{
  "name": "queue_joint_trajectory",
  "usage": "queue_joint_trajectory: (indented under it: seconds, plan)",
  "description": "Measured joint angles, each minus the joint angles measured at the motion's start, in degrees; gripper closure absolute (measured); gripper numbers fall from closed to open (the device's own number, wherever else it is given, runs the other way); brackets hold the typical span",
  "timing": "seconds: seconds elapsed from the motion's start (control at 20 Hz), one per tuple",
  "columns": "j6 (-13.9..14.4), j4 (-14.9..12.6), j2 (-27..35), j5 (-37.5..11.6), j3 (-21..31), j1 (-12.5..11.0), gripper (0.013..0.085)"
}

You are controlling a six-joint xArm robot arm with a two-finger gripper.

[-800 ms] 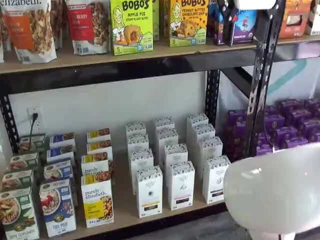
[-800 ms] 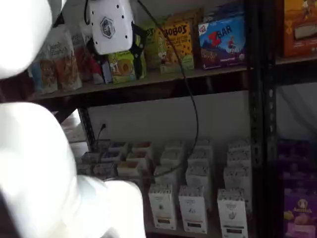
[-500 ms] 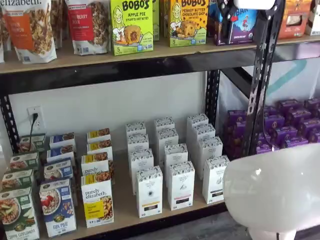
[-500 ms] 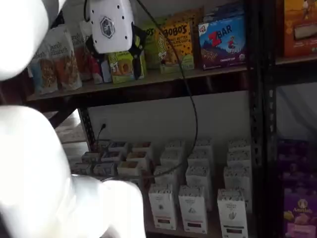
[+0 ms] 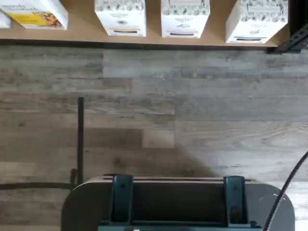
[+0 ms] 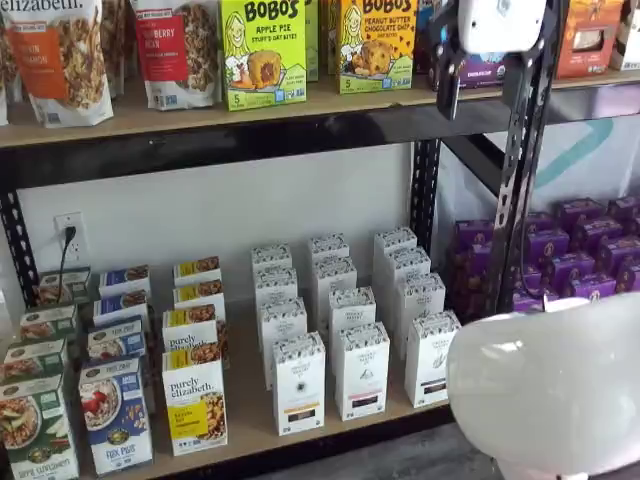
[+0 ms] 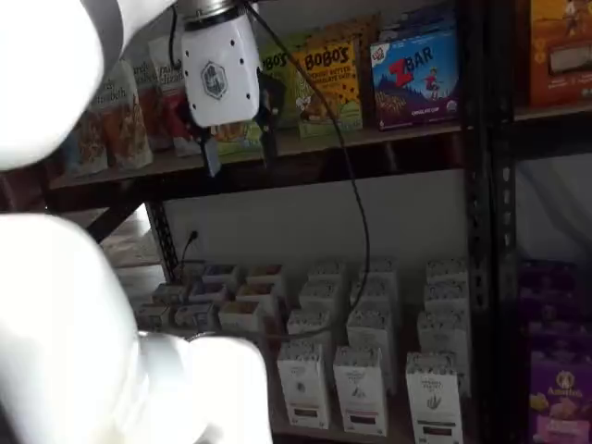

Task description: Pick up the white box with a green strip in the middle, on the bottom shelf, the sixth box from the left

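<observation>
The white box with the greenish strip stands in the front row of the bottom shelf [image 6: 247,415], rightmost of three like white cartons, in both shelf views [image 6: 430,358] [image 7: 433,400]. In the wrist view it [image 5: 257,19] stands beside the black upright. Next to it are the black-strip carton [image 6: 362,370] and the orange-strip carton [image 6: 299,384]. My gripper [image 7: 240,148] hangs high in front of the upper shelf, far above the white box. Its two black fingers [image 7: 268,129] show a plain gap, with nothing between them. Its white body [image 6: 500,22] also shows at the top edge of a shelf view.
Granola boxes [image 6: 194,400] and cereal boxes [image 6: 115,412] fill the shelf's left part. Purple boxes [image 6: 580,250] lie beyond the black upright [image 6: 515,180]. Bobo's boxes [image 6: 263,50] stand on the upper shelf. My white arm [image 6: 550,385] blocks the lower right. Wood floor [image 5: 154,110] and a dark teal-bracketed mount [image 5: 178,202] show in the wrist view.
My gripper has come down from the top edge in both shelf views; its body and black fingers now show lower, level with the upper shelf. The boxes have not moved.
</observation>
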Motion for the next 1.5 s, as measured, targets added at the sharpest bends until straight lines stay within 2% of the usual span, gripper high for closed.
queue_joint_trajectory:
  seconds: [0.2, 0.3, 0.6, 0.9, 1.25, 1.5]
  plan:
    - [0.5, -3.0, -1.9, -5.6, 7.3, 1.1, 0.0130]
    - [-0.1, -3.3, -3.1, -9.4, 12.0, 0.4, 0.0130]
    - [-2.0, -2.8, -4.2, -17.7, 21.5, -1.9, 0.0130]
    - [-3.0, -4.8, -2.3, -26.0, 29.3, -3.5, 0.0130]
    - [-6.3, -3.1, 1.6, -39.5, 36.8, -6.9, 0.0130]
    - [-7.7, -1.8, 6.4, -46.6, 39.7, -7.9, 0.0130]
